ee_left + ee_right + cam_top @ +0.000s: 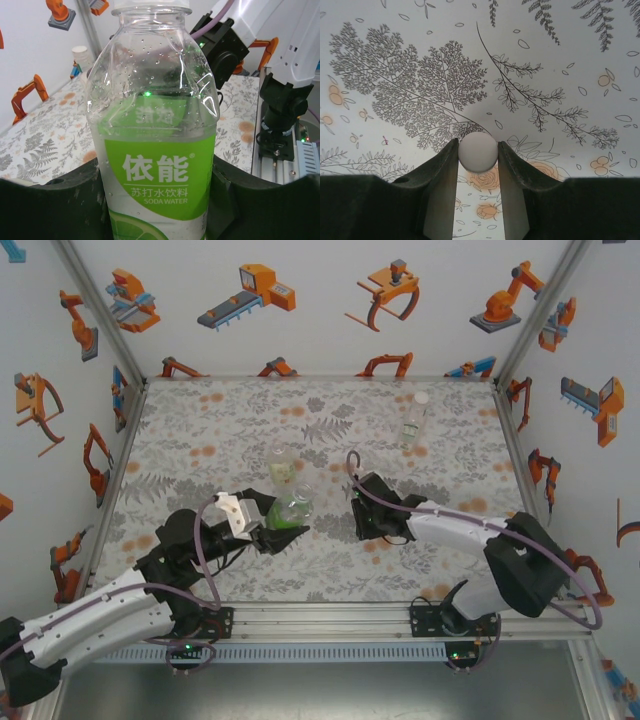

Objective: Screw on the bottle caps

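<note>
The clear bottle (pixel 152 100) carries a green label (pixel 160 185) printed in white. Large Chinese characters read "依能" with a small ® mark, then "苏打水饮料", then "SODA WATER" in capitals. Reversed characters show faintly through the bottle above the label, too faint to read.

The clear plastic bottle (pixel 155 100) carries a lime-green, white-lettered label; the small round plastic cap (pixel 478 151) is white; the pale table mat (pixel 200 440) shows grey ferns and orange blossoms.

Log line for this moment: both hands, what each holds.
left hand: shut on green-label bottle | right hand: shut on white cap over mat | cap and bottle: apart
</note>
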Robot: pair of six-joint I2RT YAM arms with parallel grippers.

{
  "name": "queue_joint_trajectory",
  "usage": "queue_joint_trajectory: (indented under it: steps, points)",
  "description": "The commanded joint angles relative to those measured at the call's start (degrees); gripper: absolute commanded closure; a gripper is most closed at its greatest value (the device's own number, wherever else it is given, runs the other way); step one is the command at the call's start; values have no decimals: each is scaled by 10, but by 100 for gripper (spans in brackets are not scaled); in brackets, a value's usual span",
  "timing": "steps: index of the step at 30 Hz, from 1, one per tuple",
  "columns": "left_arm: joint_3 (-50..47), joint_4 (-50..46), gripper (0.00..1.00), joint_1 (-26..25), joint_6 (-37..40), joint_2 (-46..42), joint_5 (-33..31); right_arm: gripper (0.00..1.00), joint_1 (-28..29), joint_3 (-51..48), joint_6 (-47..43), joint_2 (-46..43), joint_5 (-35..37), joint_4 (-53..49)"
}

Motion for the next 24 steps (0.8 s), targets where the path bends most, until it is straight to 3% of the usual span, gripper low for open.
queue_joint_trajectory:
  steps: [1, 3, 8, 13, 18, 24]
  points:
    - [20, 17, 100, -1, -12, -2, 15, 60, 3, 19, 10, 4, 1, -22]
    - [20, 14, 100, -1, -12, -3, 14, 54, 3, 37, 9, 0, -5, -62]
    - [19, 13, 100, -1, -10, -2, 13, 48, 1, 89, 7, -2, -9, -136]
    - [20, 10, 100, -1, -13, 1, 15, 51, -6, 155, 24, 40, 2, -220]
    - [20, 3, 100, -1, -14, -2, 15, 52, -19, 172, 32, 85, -28, -231]
    - [17, 0, 100, -1, -17, -8, 10, 52, -22, 186, 45, 124, -11, -244]
